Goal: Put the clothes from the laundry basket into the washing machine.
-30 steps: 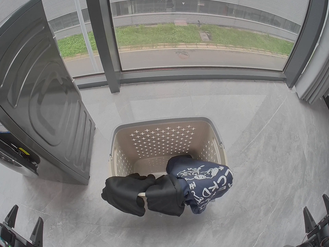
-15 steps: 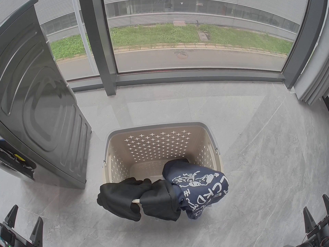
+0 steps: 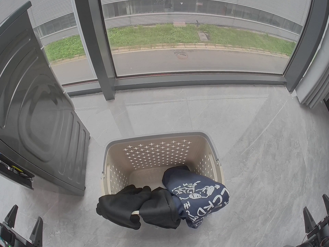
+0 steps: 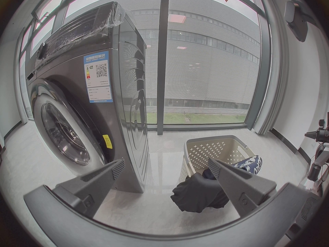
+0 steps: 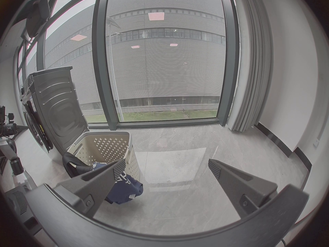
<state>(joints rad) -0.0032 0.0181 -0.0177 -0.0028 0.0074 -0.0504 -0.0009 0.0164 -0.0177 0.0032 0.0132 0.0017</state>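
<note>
Beige plastic laundry basket (image 3: 154, 151) with star-shaped holes stands on a grey marbled floor (image 3: 260, 148), in front of a tall window (image 3: 198, 35). Two pieces of clothing hang over the basket's near rim. A black garment (image 3: 120, 208) is draped over the near-left part of the rim, with most of it spilling outside the basket. Touching it on the right, a navy garment with white print (image 3: 202, 196) lies over the near-right corner, partly inside the basket and partly out. The dark grey washing machine (image 3: 37, 120) stands just beside the basket on the robot's left, with its ribbed side panel turned toward the basket. Its round glass door (image 4: 63, 134) is on the front, which faces away from the window. The left hand (image 4: 166, 162) hangs at the near left, in front of the washing machine, its two fingers spread wide and empty. The right hand (image 5: 166, 163) hangs at the near right, well apart from the basket, also spread wide and empty.
</note>
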